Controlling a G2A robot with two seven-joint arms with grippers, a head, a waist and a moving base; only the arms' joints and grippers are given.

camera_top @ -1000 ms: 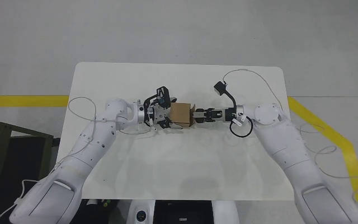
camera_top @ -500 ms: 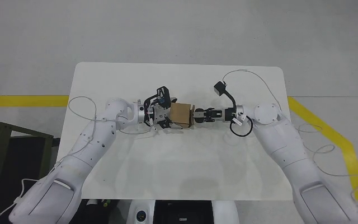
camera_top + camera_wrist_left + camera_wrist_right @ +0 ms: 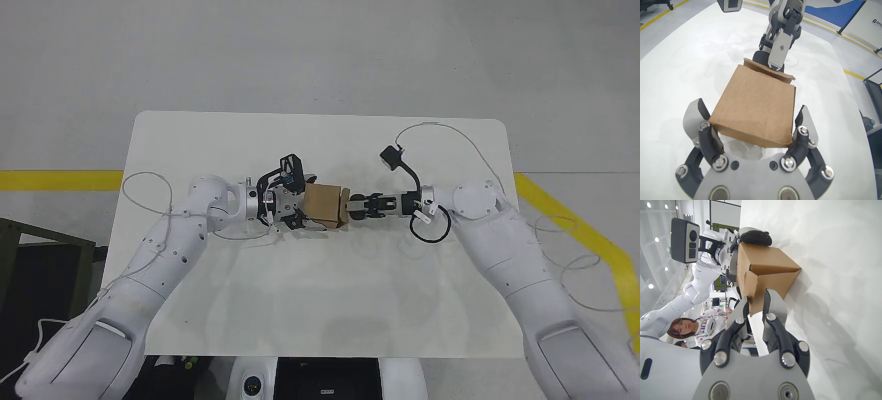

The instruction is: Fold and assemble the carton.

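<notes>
Since a second ago, we see the right gripper [image 3: 352,206] edge slightly toward the left gripper [image 3: 293,205], closing in on the small brown corrugated-cardboard carton [image 3: 323,203] held between them. The carton itself barely shifts. It is held in the air over the middle of the white rectangular table [image 3: 200,140], with its lower edge clear of the tabletop.

The left gripper [image 3: 751,111] clamps the carton's [image 3: 757,106] near end from opposite sides, its black ribbed pads [image 3: 703,110] pressed against the side walls. At the other end, the right gripper [image 3: 757,300] is part open, its fingertips pushing against a loose cardboard flap [image 3: 755,291]. In the left wrist view we see that flap [image 3: 753,66] bent across the carton's end, just under the right gripper's grey fingertip.

The carton faces we can see are plain brown. Beyond the table stands a white-and-blue display board [image 3: 857,17] with a small dark logo and lettering in its corner. Yellow floor tape [image 3: 60,180] runs past the table's side.
</notes>
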